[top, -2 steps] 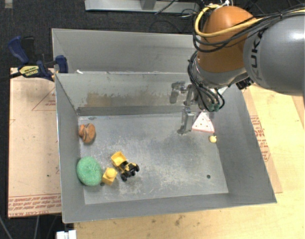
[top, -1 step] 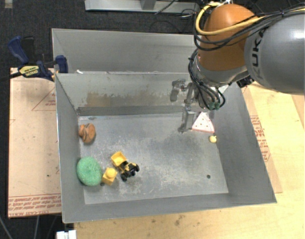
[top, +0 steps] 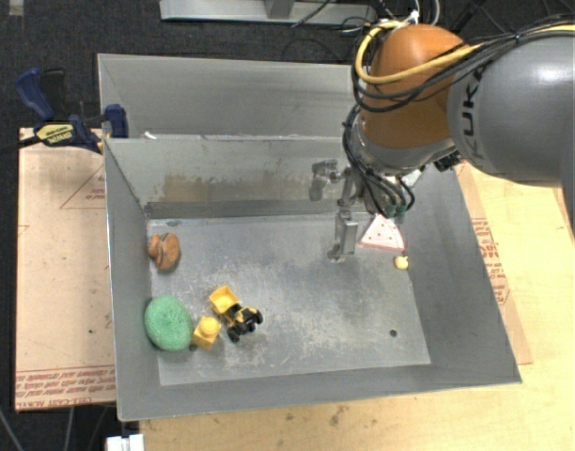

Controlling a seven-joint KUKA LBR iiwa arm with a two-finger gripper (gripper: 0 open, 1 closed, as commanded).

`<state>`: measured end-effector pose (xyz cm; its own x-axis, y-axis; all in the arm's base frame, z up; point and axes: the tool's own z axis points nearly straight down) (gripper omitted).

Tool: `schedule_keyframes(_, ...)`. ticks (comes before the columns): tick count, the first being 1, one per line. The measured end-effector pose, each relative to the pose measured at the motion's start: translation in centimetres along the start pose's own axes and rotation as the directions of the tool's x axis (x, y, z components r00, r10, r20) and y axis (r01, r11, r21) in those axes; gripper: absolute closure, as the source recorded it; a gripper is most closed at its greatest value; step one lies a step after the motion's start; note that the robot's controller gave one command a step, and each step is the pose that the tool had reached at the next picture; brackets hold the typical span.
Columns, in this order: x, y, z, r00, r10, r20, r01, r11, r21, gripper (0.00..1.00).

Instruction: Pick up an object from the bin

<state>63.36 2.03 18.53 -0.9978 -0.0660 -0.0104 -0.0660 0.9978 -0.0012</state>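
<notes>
We see our claw [top: 351,231] low beside a pink-and-white wedge [top: 382,239] at the bin's [top: 287,289] right, open or closed we cannot tell; next, likely, grip and lift.

This is looking like a robotics lab, not a home or a shop. A heavy grey industrial arm [top: 522,92] with maker's lettering on its casing is reaching in from the right of the frame, an orange cover [top: 410,73] sitting on its wrist and cables [top: 365,50] looping round it. It is hanging over a grey metal bin [top: 231,97] filling the middle of the frame. Along the top edge, a flat metal stand base [top: 259,7] is resting on dark carpet [top: 81,17], more leads trailing beside it. Small toys [top: 233,316] are lying loose in the bin's lower left.
</notes>
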Motion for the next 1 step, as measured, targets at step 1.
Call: schedule_keyframes(1, 1.61, 5.59, 4.10, 0.996, -0.085, -0.008, 0.085, 0.996, -0.002, 0.00)
